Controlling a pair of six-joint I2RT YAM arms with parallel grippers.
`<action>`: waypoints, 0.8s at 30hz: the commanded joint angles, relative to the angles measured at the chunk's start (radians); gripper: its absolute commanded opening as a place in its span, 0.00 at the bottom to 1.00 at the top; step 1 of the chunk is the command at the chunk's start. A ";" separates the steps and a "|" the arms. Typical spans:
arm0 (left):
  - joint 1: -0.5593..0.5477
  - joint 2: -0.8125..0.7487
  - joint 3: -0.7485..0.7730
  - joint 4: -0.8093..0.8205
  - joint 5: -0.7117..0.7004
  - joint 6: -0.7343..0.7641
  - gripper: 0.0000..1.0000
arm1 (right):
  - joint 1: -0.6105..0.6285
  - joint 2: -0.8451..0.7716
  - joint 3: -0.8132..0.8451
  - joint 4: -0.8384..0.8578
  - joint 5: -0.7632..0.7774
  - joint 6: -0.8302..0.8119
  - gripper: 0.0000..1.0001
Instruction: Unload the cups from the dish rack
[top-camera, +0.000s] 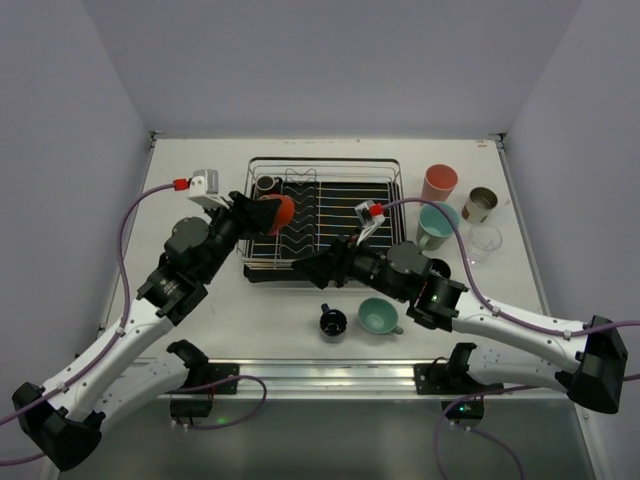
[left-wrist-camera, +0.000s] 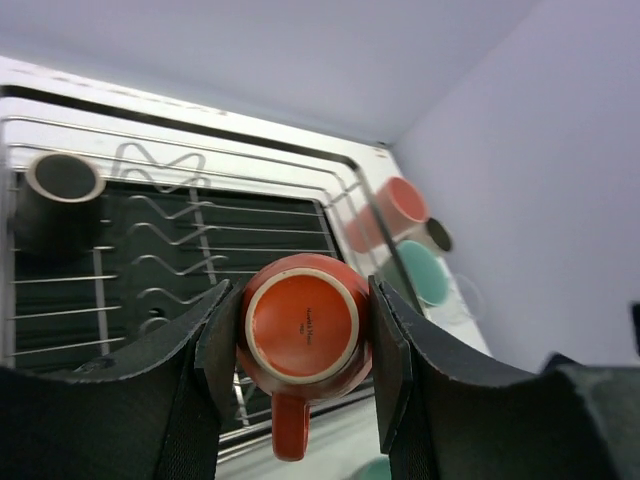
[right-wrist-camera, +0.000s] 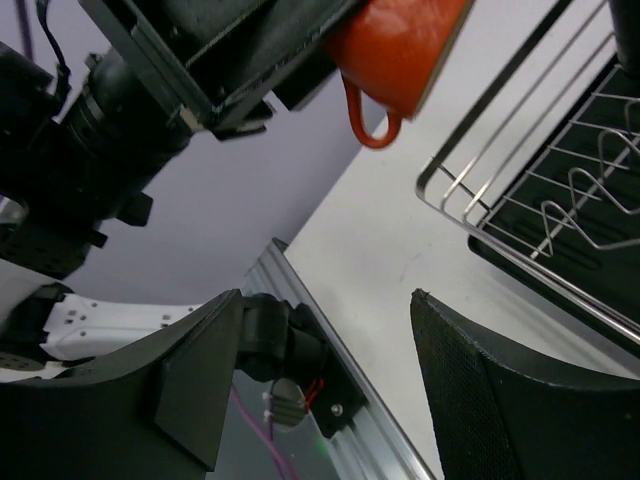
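Observation:
My left gripper is shut on an orange mug and holds it above the left front part of the dish rack. In the left wrist view the mug shows its base between the fingers, handle pointing down. A dark cup with a cream rim stands in the rack's far left corner and also shows in the left wrist view. My right gripper is open and empty just past the rack's front edge. In the right wrist view it sees the orange mug overhead.
Right of the rack stand a pink tumbler, a mint-green mug, a metal cup and a clear glass. In front of the rack sit a black cup and another mint-green mug.

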 joint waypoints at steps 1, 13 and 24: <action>0.000 -0.046 -0.026 0.142 0.210 -0.123 0.00 | -0.013 0.022 0.059 0.213 -0.021 0.026 0.71; -0.001 -0.106 -0.091 0.292 0.431 -0.280 0.00 | -0.072 0.016 0.073 0.247 -0.064 0.028 0.69; 0.000 -0.098 -0.151 0.400 0.504 -0.367 0.00 | -0.089 0.050 0.136 0.302 -0.138 -0.013 0.53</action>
